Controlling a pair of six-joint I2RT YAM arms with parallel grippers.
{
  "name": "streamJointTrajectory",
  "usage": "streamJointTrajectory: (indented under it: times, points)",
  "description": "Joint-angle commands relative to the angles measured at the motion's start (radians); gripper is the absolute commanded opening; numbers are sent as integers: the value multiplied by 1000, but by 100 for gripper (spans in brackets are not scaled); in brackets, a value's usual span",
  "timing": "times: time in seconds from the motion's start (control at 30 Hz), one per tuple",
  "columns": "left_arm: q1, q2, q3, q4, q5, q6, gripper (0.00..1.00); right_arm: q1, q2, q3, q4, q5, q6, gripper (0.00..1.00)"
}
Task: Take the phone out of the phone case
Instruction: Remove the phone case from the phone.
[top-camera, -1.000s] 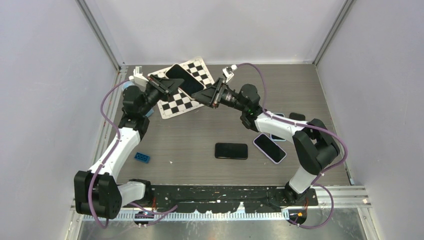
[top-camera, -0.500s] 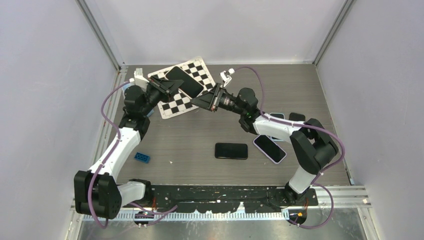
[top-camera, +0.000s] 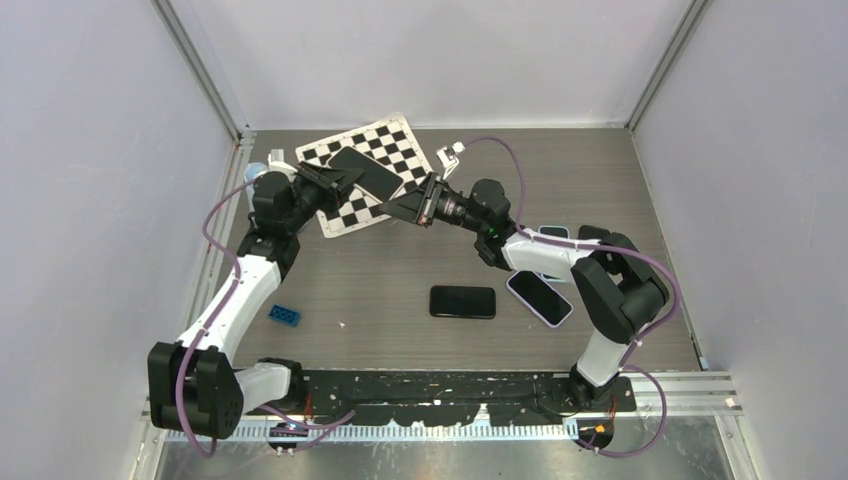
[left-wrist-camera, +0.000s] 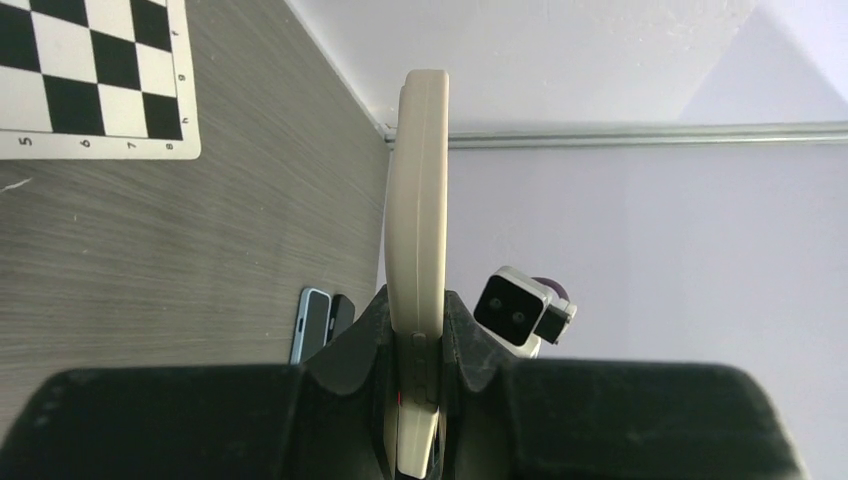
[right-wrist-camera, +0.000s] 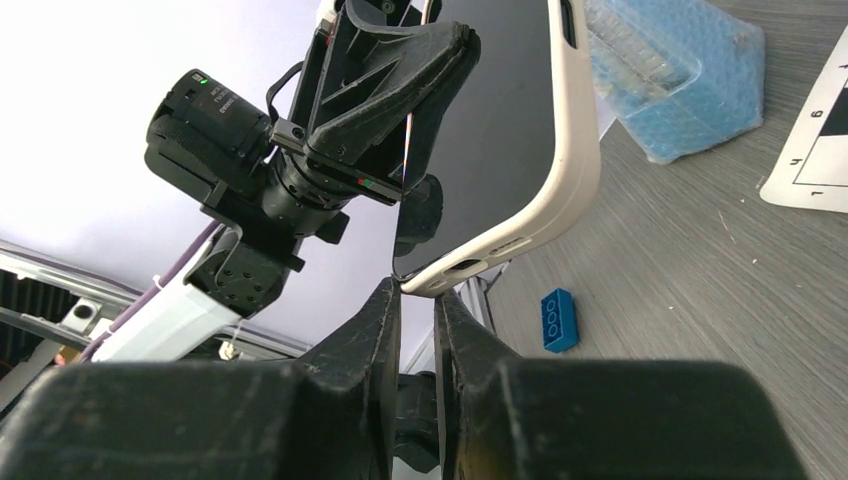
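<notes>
The phone (right-wrist-camera: 490, 130), dark screen showing, sits in a cream phone case (top-camera: 365, 172) held in the air over the checkerboard. My left gripper (top-camera: 335, 178) is shut on its left end. In the left wrist view the phone case (left-wrist-camera: 417, 180) stands edge-on between the fingers of the left gripper (left-wrist-camera: 417, 305). My right gripper (top-camera: 392, 212) reaches in from the right. In the right wrist view the right gripper (right-wrist-camera: 417, 290) has its jaws almost together, tips at the bottom corner of the phone case (right-wrist-camera: 575, 170). They pinch that corner.
A checkerboard sheet (top-camera: 400, 135) lies at the back of the table. A black phone (top-camera: 463, 301) and a purple-cased phone (top-camera: 539, 296) lie in the middle right, with more phones (top-camera: 555, 232) behind them. A blue brick (top-camera: 284, 315) lies left. A blue plastic pack (right-wrist-camera: 680, 80) sits by the left wall.
My right gripper's jaws have narrowed and it has shifted left and lower, toward the phone's near corner. The left gripper has lowered the phone a little.
</notes>
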Motion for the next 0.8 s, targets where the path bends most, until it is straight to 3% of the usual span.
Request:
streamJointTrajectory:
  times: [0.0,0.23,0.4,0.77]
  points:
    - [-11,-58,36,23,30,-73,0,6,-6,-3,-1,56,-95,1]
    - [-11,-51,-12,116,75,-268,0,6,8,-13,-76,98,-167,1]
    - [-11,-60,-33,151,81,-300,0,6,34,-16,-34,101,-125,1]
    - [-11,-55,-90,309,85,-438,0,-40,157,-13,255,52,184,1]
